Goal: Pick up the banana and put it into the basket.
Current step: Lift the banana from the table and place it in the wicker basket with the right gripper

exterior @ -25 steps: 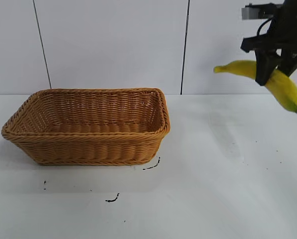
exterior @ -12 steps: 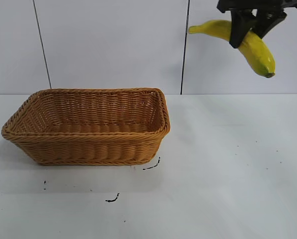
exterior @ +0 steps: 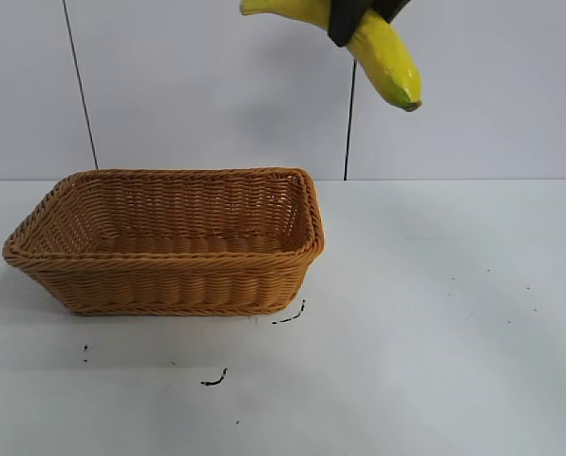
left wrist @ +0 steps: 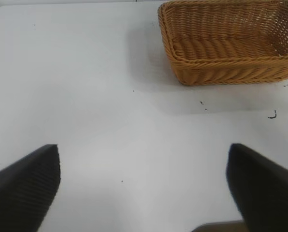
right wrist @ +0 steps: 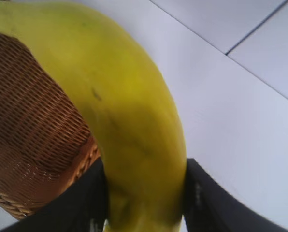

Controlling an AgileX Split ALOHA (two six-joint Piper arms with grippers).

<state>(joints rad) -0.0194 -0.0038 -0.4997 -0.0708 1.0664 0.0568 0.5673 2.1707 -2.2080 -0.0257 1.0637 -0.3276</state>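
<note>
High at the top of the exterior view hangs the yellow banana (exterior: pixel 389 63), its dark tip pointing down and to the right. My right gripper (exterior: pixel 357 21), mostly cut off by the top edge, is shut on the banana's middle. The banana hangs above and just right of the tan wicker basket (exterior: pixel 169 285), which stands on the table at the left. In the right wrist view the banana (right wrist: pixel 129 111) fills the space between the black fingers (right wrist: pixel 81 203), with the basket (right wrist: pixel 33 121) below it. My left gripper (left wrist: pixel 144 193) is open over bare table, well away from the basket (left wrist: pixel 226 63).
The white table (exterior: pixel 435 313) carries small black marks (exterior: pixel 288 314) near the basket's front right corner. A white wall with dark vertical seams (exterior: pixel 79 85) stands behind. Free surface lies right of the basket.
My right gripper has carried the banana up and to the left, from the far right side to a spot near the basket's right end. The basket has not moved.
</note>
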